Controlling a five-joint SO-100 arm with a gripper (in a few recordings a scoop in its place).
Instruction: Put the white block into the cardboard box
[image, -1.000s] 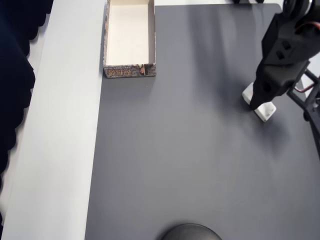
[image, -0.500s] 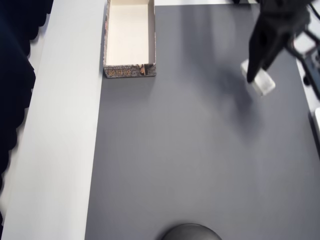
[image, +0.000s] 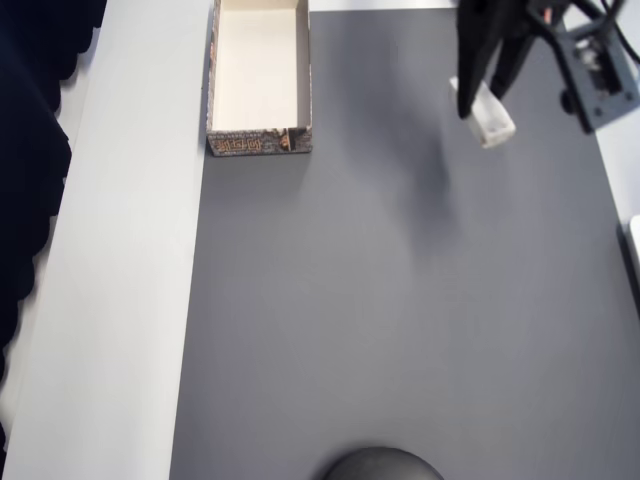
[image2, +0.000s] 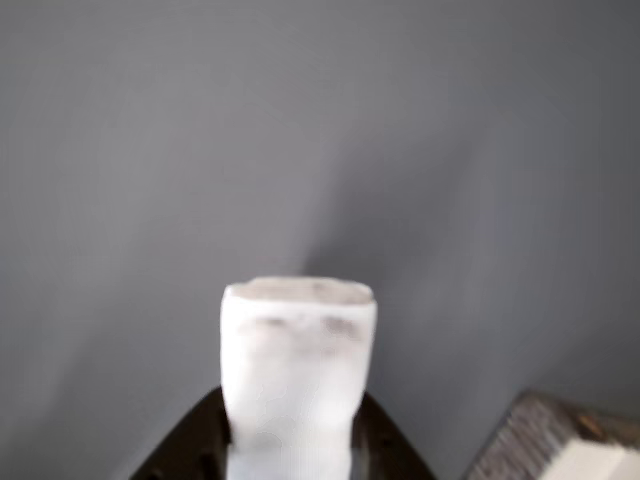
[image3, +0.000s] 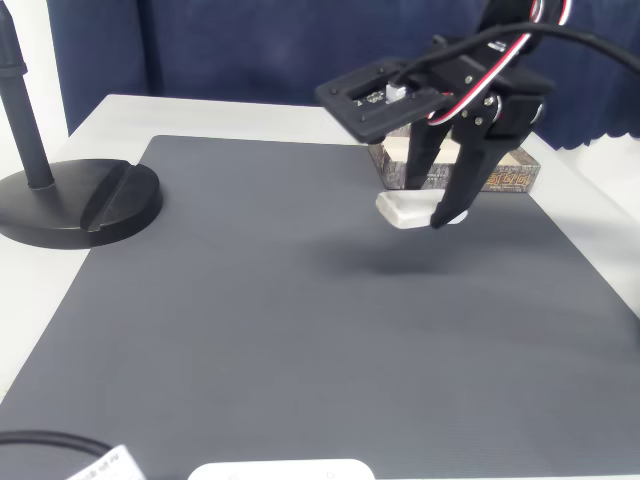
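My black gripper (image: 480, 95) is shut on the white block (image: 486, 114) and holds it in the air above the dark grey mat (image: 400, 300); its shadow falls on the mat below. In the fixed view the white block (image3: 408, 211) hangs between the fingers (image3: 466, 185), clear of the surface. The wrist view has the white block (image2: 296, 370) sticking out from the dark jaws. The cardboard box (image: 259, 142) stands at the mat's top left in the overhead view, topless and cream inside. A corner of the cardboard box (image2: 545, 440) shows at the lower right of the wrist view.
A black round stand base (image3: 80, 200) with a pole sits at the mat's left in the fixed view. A white strip of table (image: 120, 280) borders the mat on the left in the overhead view. A flat white thing (image3: 280, 470) lies at the front edge.
The gripper rose from the mat at the right with the white block and has carried it up and to the left, nearer the cardboard box.
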